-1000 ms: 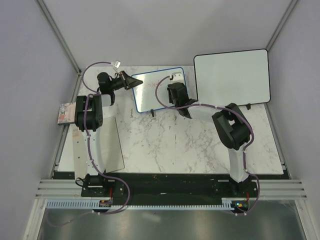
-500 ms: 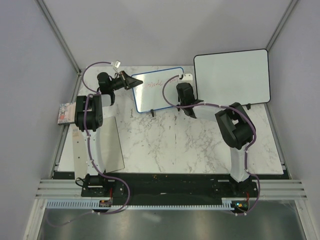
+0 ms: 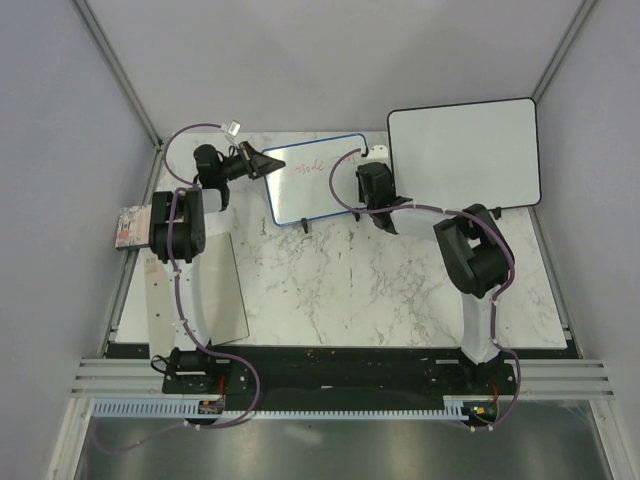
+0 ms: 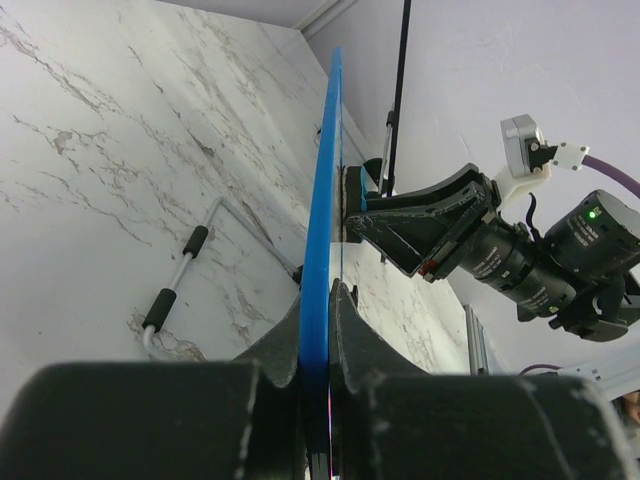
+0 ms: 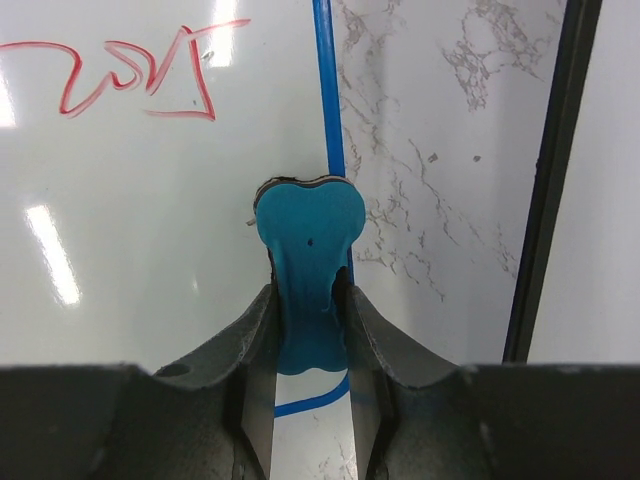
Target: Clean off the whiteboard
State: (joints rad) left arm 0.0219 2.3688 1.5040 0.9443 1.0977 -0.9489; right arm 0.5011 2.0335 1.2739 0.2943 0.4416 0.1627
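Note:
The whiteboard [image 3: 318,185] with the thin blue frame stands tilted at the back of the table, and red handwriting [image 3: 307,167] shows on its upper middle. My left gripper [image 3: 266,163] is shut on its left edge; in the left wrist view the blue frame [image 4: 323,190] runs edge-on between the jaws of that gripper [image 4: 318,312]. At the board's right edge, my right gripper [image 3: 369,178] is shut on a teal eraser [image 5: 305,218]. In the right wrist view the eraser's head lies over the blue frame [image 5: 325,90], right of the red handwriting [image 5: 140,85].
A larger black-framed whiteboard [image 3: 463,155] stands just right of the small one, its frame [image 5: 558,170] close to the eraser. A grey sheet [image 3: 205,290] lies at the table's left, with a small colourful pack [image 3: 128,228] beyond it. Marble tabletop [image 3: 340,290] fills the middle.
My right gripper has slid the eraser rightwards from the board's middle to its right edge. The left gripper and the board have stayed put.

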